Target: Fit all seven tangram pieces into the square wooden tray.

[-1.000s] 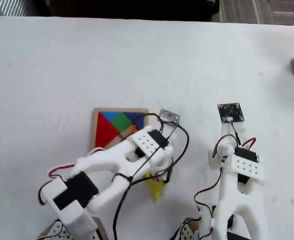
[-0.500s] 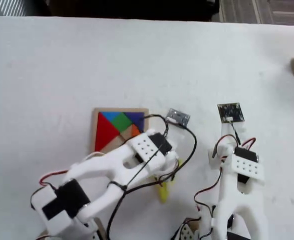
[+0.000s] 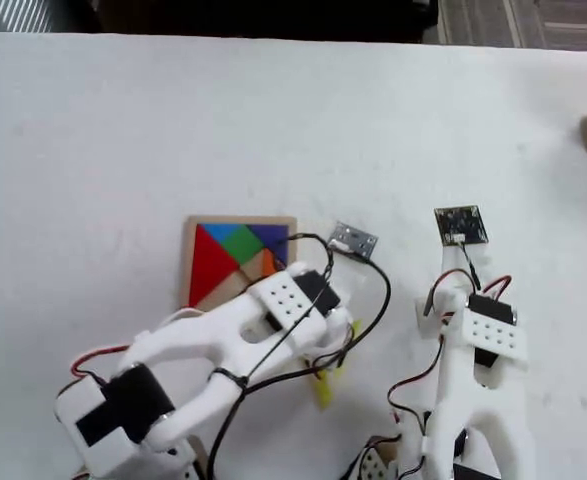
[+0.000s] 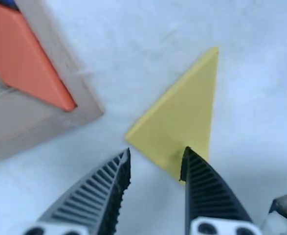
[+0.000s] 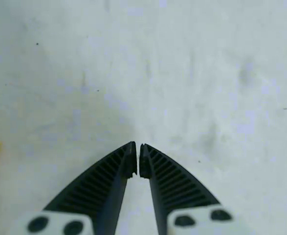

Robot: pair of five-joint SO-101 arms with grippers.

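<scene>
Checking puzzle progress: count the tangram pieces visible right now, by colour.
red piece: 1
light blue piece: 1
green piece: 1
dark blue piece: 1
orange piece: 1
yellow piece: 1
Total: 6, with 5 in the tray and the yellow one outside it.

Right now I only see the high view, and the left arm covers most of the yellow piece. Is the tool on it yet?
Observer: Not gripped. The left tool is open, straddling one corner of the yellow triangle, which lies flat on the table.
Operator: Is it clear of the tray?
Observer: Yes. Bare table separates it from the tray corner, where the orange piece sits.
Operator: Right tool?
Observer: The right tool is shut, holding nothing, above bare table.
</scene>
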